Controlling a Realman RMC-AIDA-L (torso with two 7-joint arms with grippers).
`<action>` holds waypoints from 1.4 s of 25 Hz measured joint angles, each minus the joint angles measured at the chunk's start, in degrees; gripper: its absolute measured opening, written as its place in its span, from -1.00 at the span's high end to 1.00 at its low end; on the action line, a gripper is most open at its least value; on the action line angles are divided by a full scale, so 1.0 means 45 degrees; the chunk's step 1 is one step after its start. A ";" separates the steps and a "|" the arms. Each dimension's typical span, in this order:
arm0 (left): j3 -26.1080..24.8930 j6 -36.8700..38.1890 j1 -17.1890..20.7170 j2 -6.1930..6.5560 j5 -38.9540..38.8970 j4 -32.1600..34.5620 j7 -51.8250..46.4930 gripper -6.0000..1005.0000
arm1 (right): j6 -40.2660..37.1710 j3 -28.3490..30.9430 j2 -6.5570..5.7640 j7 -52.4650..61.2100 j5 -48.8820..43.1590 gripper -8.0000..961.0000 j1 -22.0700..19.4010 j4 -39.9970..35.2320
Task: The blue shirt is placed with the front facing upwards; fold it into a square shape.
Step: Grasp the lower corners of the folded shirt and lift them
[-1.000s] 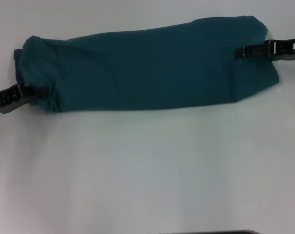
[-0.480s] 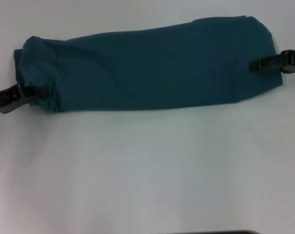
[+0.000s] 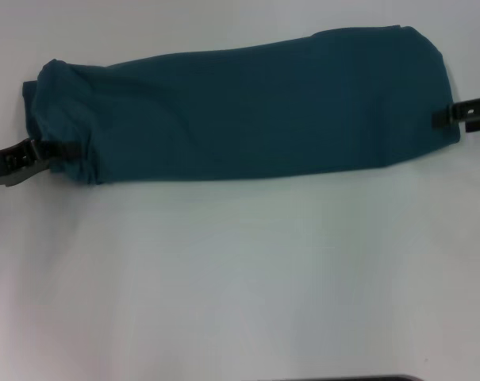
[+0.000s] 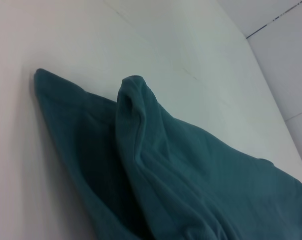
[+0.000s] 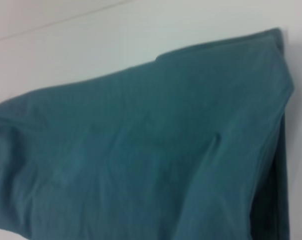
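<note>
**Right gripper draws out to the shirt's end**

Since a second ago the right gripper [image 3: 439,117] has drawn outward from over the cloth to the very edge of the blue shirt [image 3: 247,111]; its fingertips now sit just at the right end, and whether they pinch the hem or have let go cannot be told. The shirt lies as a long folded band across the far part of the white table [image 3: 240,270], plain side up, its right end higher in the head view. The left gripper [image 3: 61,148] has not moved: it is clenched on the bunched left end of the shirt, where the cloth gathers in wrinkles.
</note>
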 joint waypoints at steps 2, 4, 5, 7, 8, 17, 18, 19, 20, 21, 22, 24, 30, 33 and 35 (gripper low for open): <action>0.0000 0.0004 -0.0003 -0.0002 0.0000 0.0000 -0.0001 0.95 | 0.0202 -0.0018 0.0150 -0.0152 -0.0186 -0.90 -0.0007 -0.0046; 0.0000 0.0013 -0.0011 -0.0011 0.0000 0.0000 0.0001 0.95 | 0.0426 -0.0021 0.0293 -0.0326 -0.0327 -0.90 -0.0007 -0.0114; 0.0000 0.0032 -0.0016 -0.0015 0.0000 0.0000 0.0000 0.95 | 0.0535 -0.0023 0.0348 -0.0421 -0.0381 -0.89 -0.0007 -0.0131; 0.0000 0.0081 -0.0021 -0.0025 0.0000 0.0001 0.0000 0.95 | 0.0690 -0.0033 0.0431 -0.0619 -0.0454 -0.89 -0.0008 -0.0140; 0.0000 0.0108 -0.0021 -0.0030 0.0000 0.0000 0.0000 0.95 | 0.0734 -0.0038 0.0464 -0.0708 -0.0470 -0.88 -0.0008 -0.0142; -0.0001 0.0180 -0.0020 -0.0060 0.0000 0.0001 0.0000 0.95 | 0.1130 -0.0056 0.0694 -0.1260 -0.0479 -0.85 0.0014 0.0108; 0.0000 0.0180 -0.0026 -0.0060 0.0000 0.0001 0.0000 0.95 | 0.1153 -0.0063 0.0707 -0.1270 -0.0482 -0.85 0.0018 0.0134; -0.0001 0.0180 -0.0028 -0.0059 0.0000 0.0000 0.0000 0.95 | 0.1179 -0.0074 0.0715 -0.1274 -0.0482 -0.85 0.0019 0.0154; -0.0001 0.0180 -0.0028 -0.0058 0.0000 0.0000 0.0000 0.95 | 0.1217 -0.0095 0.0720 -0.1273 -0.0481 -0.85 0.0019 0.0198; 0.0000 0.0181 -0.0027 -0.0058 0.0000 0.0000 0.0000 0.95 | 0.1262 -0.0116 0.0725 -0.1262 -0.0481 -0.84 0.0018 0.0243; 0.0000 0.0180 -0.0023 -0.0058 0.0000 0.0001 0.0000 0.95 | 0.1357 -0.0139 0.0725 -0.1235 -0.0482 -0.84 0.0017 0.0308; 0.0000 0.0180 -0.0016 -0.0058 0.0000 0.0001 0.0000 0.95 | 0.1528 -0.0132 0.0726 -0.1091 -0.0482 -0.83 0.0008 0.0373; -0.0001 0.0203 -0.0027 -0.0058 0.0000 -0.0012 0.0000 0.95 | 0.1592 -0.0151 0.0724 -0.0781 -0.0634 -0.43 -0.0011 0.0279; -0.0001 0.0213 -0.0027 -0.0058 0.0000 -0.0016 0.0000 0.95 | 0.1590 -0.0140 0.0722 -0.0702 -0.0803 -0.17 0.0034 0.0252; 0.0000 0.0236 -0.0026 -0.0057 0.0000 -0.0019 0.0000 0.95 | 0.1548 -0.0150 0.0677 -0.0647 -0.0824 0.00 0.0053 0.0207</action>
